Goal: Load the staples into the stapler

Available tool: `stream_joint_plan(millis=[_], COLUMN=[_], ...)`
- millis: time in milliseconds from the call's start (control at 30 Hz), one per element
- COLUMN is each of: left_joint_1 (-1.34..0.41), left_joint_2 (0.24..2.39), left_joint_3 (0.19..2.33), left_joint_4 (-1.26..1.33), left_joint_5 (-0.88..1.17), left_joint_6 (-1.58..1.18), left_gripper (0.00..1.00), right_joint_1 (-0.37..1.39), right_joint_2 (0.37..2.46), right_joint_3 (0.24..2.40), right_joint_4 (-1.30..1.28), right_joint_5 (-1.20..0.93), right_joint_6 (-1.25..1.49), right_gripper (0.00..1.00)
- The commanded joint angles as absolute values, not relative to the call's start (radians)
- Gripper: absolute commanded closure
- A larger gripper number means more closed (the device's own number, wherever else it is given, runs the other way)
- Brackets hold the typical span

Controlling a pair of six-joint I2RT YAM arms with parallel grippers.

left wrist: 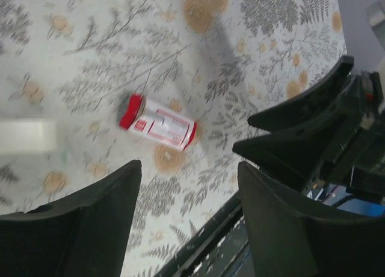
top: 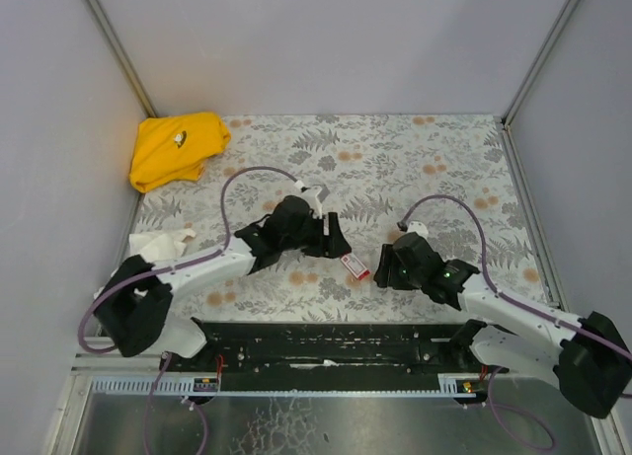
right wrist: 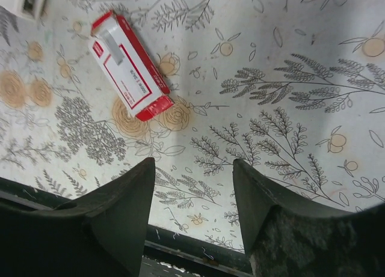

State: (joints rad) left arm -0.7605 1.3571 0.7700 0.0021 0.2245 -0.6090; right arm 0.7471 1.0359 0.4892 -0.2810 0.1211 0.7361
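Note:
The staple box (top: 355, 267), small and flat with a red-and-white label, lies on the floral table between my two grippers. It also shows in the left wrist view (left wrist: 157, 124) and the right wrist view (right wrist: 129, 66). A pale grey strip (right wrist: 112, 45) shows at its far end; I cannot tell whether it is staples or the tray. The stapler (right wrist: 29, 2), small and white with a dark part, sits beyond the box, cut by the frame edge. A blurred white block (left wrist: 25, 136) may be the same thing. The top view hides it. My left gripper (top: 339, 246) (left wrist: 187, 166) and right gripper (top: 381, 269) (right wrist: 192, 161) are open and empty.
A yellow cloth (top: 178, 149) lies at the back left. Crumpled white material (top: 163, 243) lies by the left arm. A black rail (top: 326, 341) runs along the near edge, with a few loose bits of wire on it. The right gripper's fingers (left wrist: 295, 130) show in the left wrist view.

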Motion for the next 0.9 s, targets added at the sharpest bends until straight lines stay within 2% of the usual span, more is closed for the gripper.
stream_joint_plan(millis=[0, 167, 367, 633, 867], left_joint_1=[-0.785, -0.794, -0.805, -0.806, -0.807], left_joint_2=[1.489, 1.662, 1.808, 1.889, 1.876], left_joint_3=[0.898, 0.989, 1.092, 1.138, 1.072], left_joint_4=[0.162, 0.204, 0.138, 0.038, 0.002], left_joint_5=[0.26, 0.327, 0.38, 0.399, 0.415], left_joint_6=[-0.578, -0.57, -0.548, -0.498, -0.467], left_gripper=[0.37, 0.38, 0.37, 0.34, 0.31], right_joint_1=[0.75, 0.75, 0.75, 0.75, 0.749], right_joint_2=[0.968, 0.909, 0.866, 0.849, 0.864], right_joint_3=[0.486, 0.456, 0.436, 0.415, 0.473], right_joint_4=[-0.316, -0.327, -0.327, -0.313, -0.359], right_joint_5=[0.225, 0.228, 0.202, 0.201, 0.191], right_joint_6=[0.811, 0.835, 0.857, 0.864, 0.842], right_gripper=[0.39, 0.38, 0.38, 0.38, 0.37])
